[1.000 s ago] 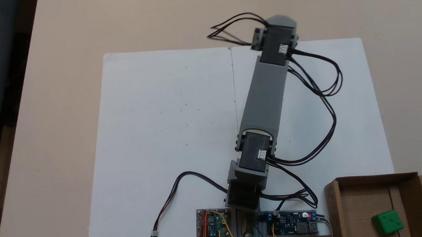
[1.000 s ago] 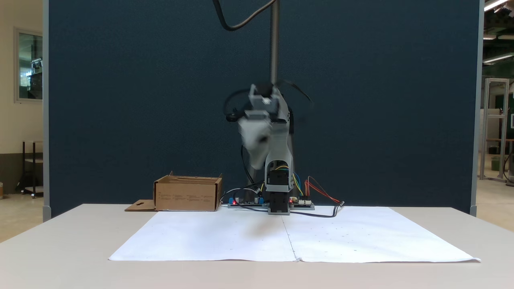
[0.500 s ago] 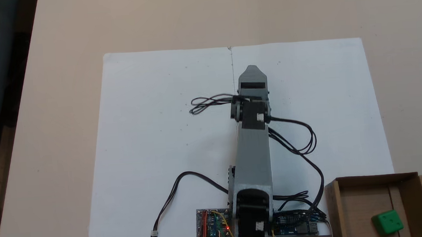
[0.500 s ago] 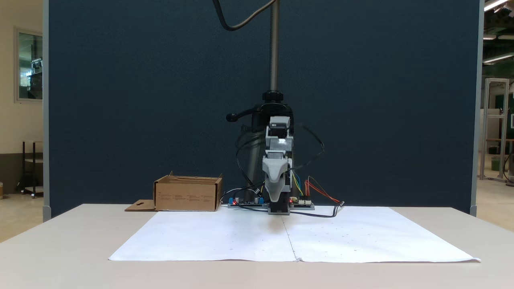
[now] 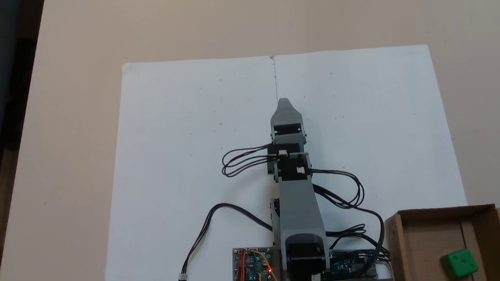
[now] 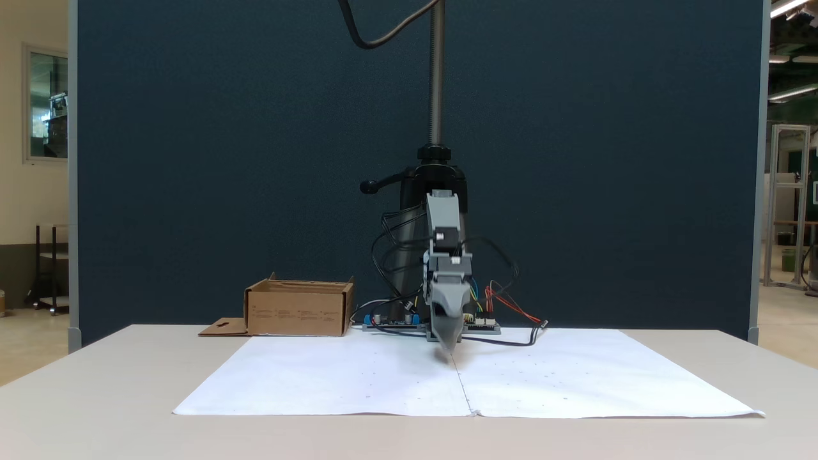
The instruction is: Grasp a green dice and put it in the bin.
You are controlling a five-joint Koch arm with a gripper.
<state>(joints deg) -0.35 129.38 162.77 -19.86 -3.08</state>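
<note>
- While the arm folds low over the white paper, the gripper tapers to one visible tip; whether its jaws are parted cannot be told.
- Green dice lies inside the bin, well apart from the gripper.

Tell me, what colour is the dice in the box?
Bright green. The dice shows best in the fixed view from above, inside the brown box.

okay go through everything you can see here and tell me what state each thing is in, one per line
green dice: lying inside the bin, free of the gripper.
bin: open-topped, upright at the table's edge, side flap folded out flat.
gripper: holding nothing, tip low over the white paper; open or shut cannot be told.
white paper: flat on the table, centre seam visible.
</note>
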